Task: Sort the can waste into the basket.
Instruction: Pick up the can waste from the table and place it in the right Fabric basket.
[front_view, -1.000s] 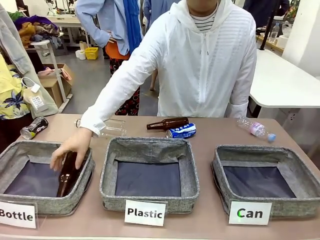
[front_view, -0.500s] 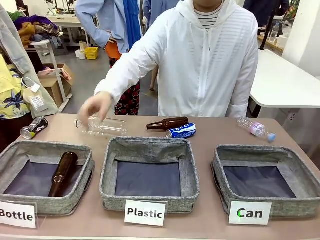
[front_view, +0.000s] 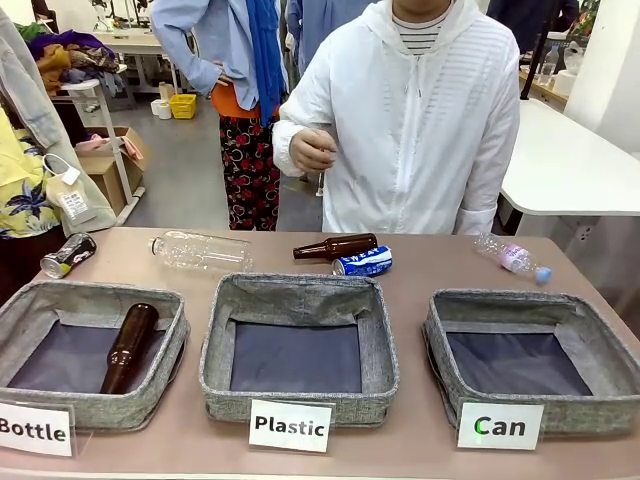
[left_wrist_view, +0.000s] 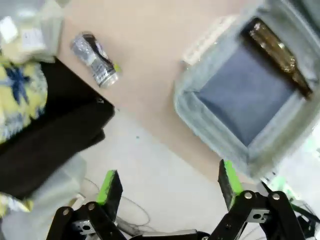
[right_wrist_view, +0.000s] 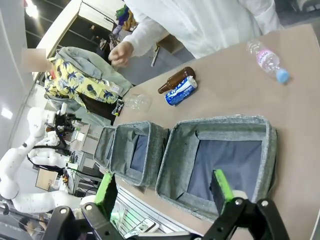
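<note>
Over on the left, the left gripper is caught in its wrist view with the jaws spread wide and nothing clamped between the green pads. Beyond them the black can is picked out, lying on its side near the edge of the table. In the front view that can is found at the far left corner, behind the grey basket carded "Bottle", and well apart from the task's basket. A brown bottle is seen lying inside the "Bottle" basket, along its right wall.

Moving across, a clear plastic bottle is laid on its side on the table, behind the gap between the first two baskets. The middle basket carded "Plastic" is placed dead centre. Just behind its far rim a second brown bottle is stretched out, and the blue can is parked just beside it, on its side, lettering up. Above them, the person's hand is held up at chest height, loosely curled.

Further right, a small plastic bottle with a blue cap is seen lying near the far edge. In front of it the "Can" basket is set, its white card propped at the near wall. Both cans are left outside it. The right gripper is shown with its jaws wide apart, nothing held, and the "Can" basket is framed beyond them.
</note>
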